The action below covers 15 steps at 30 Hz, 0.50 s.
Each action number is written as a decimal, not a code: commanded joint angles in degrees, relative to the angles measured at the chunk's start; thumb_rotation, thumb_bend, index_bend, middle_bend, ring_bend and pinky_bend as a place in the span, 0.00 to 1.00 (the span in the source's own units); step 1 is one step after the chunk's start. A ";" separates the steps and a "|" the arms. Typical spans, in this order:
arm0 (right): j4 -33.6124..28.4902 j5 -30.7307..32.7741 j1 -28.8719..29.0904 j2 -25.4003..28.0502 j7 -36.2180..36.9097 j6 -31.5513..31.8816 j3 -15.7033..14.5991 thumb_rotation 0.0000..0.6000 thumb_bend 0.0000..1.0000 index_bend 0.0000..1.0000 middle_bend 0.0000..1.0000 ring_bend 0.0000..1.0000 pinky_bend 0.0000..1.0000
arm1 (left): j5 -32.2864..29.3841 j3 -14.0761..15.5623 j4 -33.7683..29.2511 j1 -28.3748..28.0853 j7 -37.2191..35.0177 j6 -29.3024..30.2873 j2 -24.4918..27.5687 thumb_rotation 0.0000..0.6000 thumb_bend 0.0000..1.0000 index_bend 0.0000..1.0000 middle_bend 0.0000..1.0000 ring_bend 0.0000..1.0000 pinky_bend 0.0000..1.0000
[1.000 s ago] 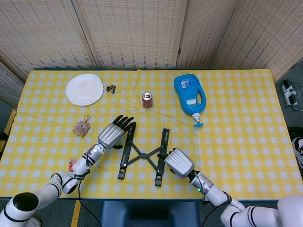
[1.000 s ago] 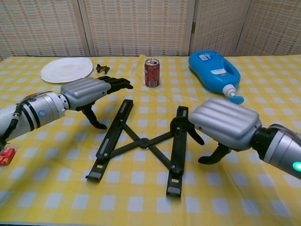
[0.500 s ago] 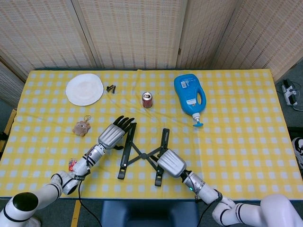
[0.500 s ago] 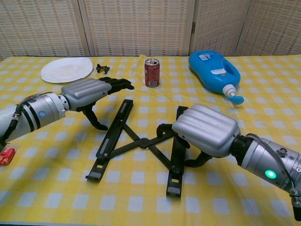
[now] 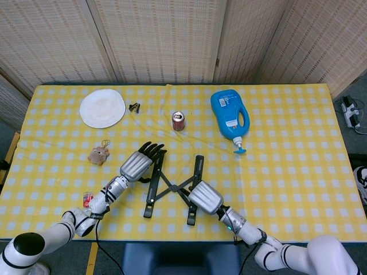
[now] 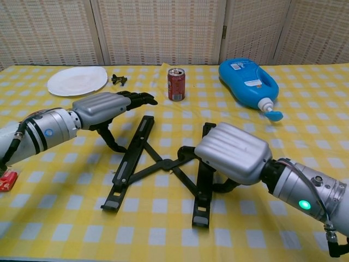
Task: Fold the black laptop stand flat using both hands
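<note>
The black laptop stand (image 5: 172, 188) lies spread in an X on the yellow checked cloth, two long rails joined by crossed links (image 6: 163, 165). My left hand (image 6: 103, 108) reaches over the far end of the left rail (image 6: 130, 161), fingers stretched out and apart, thumb hanging down left of the rail; it holds nothing. My right hand (image 6: 232, 152) covers the middle of the right rail (image 6: 200, 196), fingers curled down on its left side by the links and thumb on its right side. In the head view the left hand (image 5: 137, 164) and right hand (image 5: 205, 197) flank the stand.
A red soda can (image 6: 176, 84) stands just beyond the stand. A blue detergent bottle (image 6: 248, 81) lies at the back right, a white plate (image 6: 77, 80) and a small black clip (image 6: 119, 79) at the back left. A plush toy (image 5: 99, 154) lies left of my left hand.
My right hand has moved left onto the right rail and come down over it. The left hand and the stand have barely shifted.
</note>
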 commanded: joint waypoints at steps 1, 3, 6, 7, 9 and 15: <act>0.76 0.05 0.03 -0.31 0.58 0.14 -0.05 1.00 0.20 0.33 0.67 0.72 0.70 | -0.08 0.06 -0.28 0.07 -0.27 -0.11 0.03 1.00 0.03 0.00 0.03 0.00 0.00; 1.47 -0.03 0.14 -0.86 0.95 0.35 -0.03 1.00 0.19 0.33 0.67 0.72 0.70 | -0.09 0.12 -0.45 0.10 -0.38 -0.17 0.01 1.00 0.03 0.00 0.03 0.00 0.00; 2.50 -0.38 0.44 -1.84 1.38 0.76 -0.01 1.00 0.20 0.33 0.67 0.72 0.70 | -0.08 0.18 -0.80 0.10 -0.56 -0.23 0.01 1.00 0.03 0.00 0.03 0.00 0.00; 2.83 -0.52 0.54 -2.16 1.45 0.91 -0.01 1.00 0.20 0.33 0.67 0.72 0.70 | -0.06 0.20 -0.94 0.10 -0.63 -0.24 0.04 1.00 0.03 0.00 0.03 0.00 0.00; 3.52 -0.81 0.79 -2.91 1.68 1.32 0.07 1.00 0.20 0.33 0.67 0.72 0.70 | -0.02 0.24 -1.45 0.12 -0.92 -0.18 0.13 1.00 0.03 0.00 0.03 0.00 0.00; 4.84 -1.16 1.66 -4.88 1.87 1.45 0.34 1.00 0.20 0.33 0.67 0.72 0.70 | 0.34 0.59 -3.50 0.06 -1.41 -0.23 0.56 1.00 0.03 0.00 0.03 0.00 0.00</act>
